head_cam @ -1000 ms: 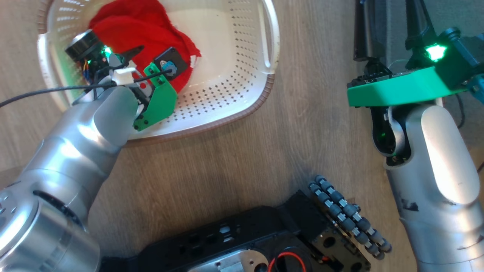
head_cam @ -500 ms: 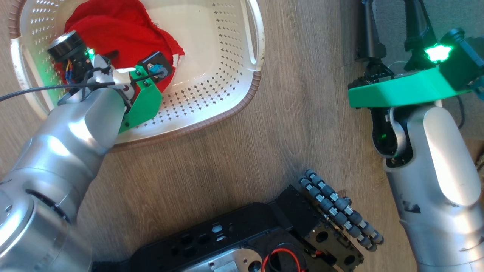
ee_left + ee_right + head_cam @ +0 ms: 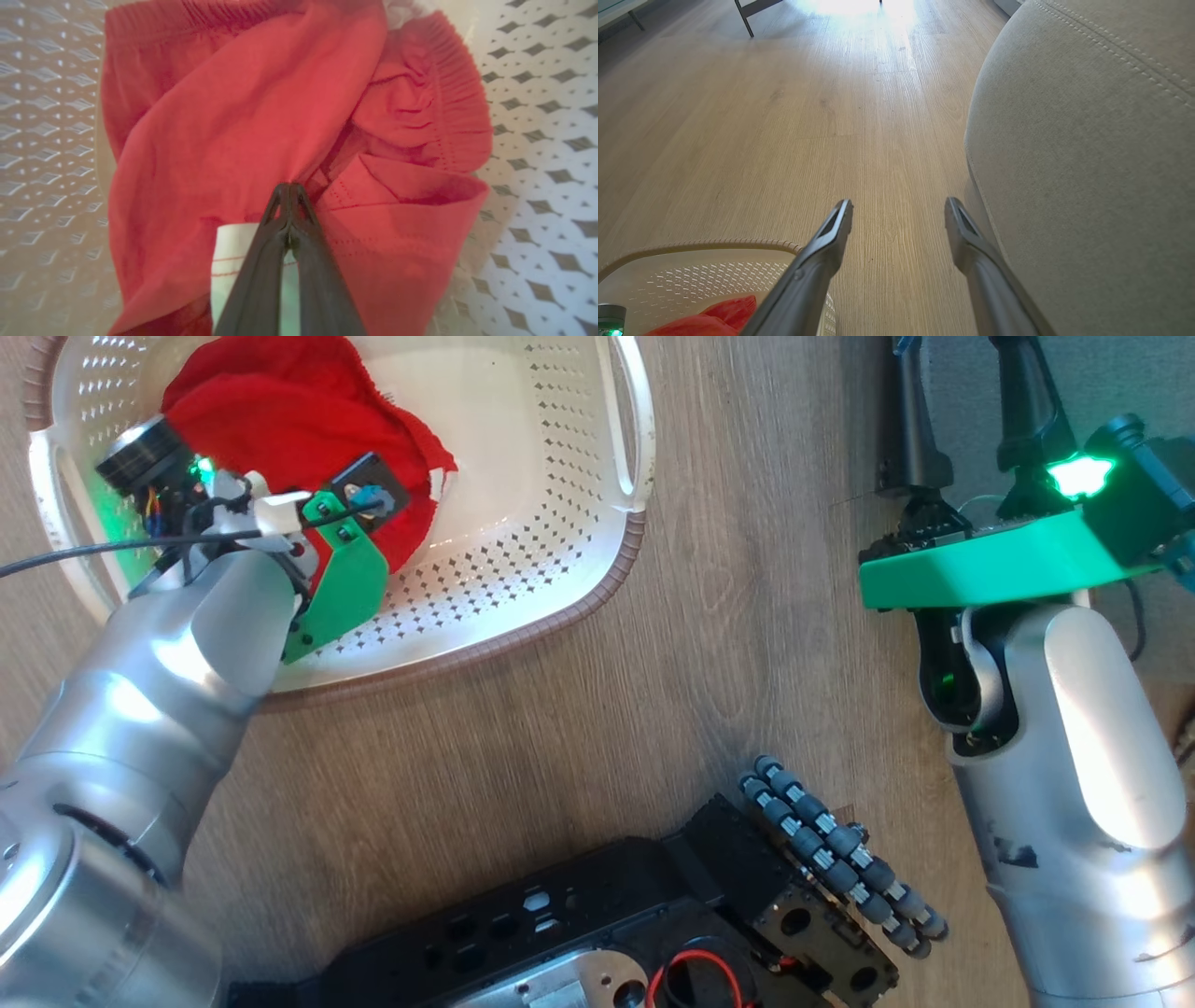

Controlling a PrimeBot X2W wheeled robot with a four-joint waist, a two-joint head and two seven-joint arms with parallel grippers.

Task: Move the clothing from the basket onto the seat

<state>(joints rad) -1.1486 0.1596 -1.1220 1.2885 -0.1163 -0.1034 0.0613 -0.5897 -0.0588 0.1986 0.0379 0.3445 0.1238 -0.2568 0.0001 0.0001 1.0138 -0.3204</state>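
Grasping step: our left gripper [image 3: 289, 191] sits clenched on a fold of the clothing [image 3: 224, 116], which lies in the basket [image 3: 542, 154]. Meanwhile our right gripper [image 3: 899, 207] hangs spread, empty, beside the seat [image 3: 1087, 163]. Next we'd lift clear, carry to seat.

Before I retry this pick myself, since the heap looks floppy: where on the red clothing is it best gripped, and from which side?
I'd pinch a raised fold mid-heap on the clothing, coming straight down from above: the basket walls block the sides, and creases stand up. The left pincer is shut on such a fold.
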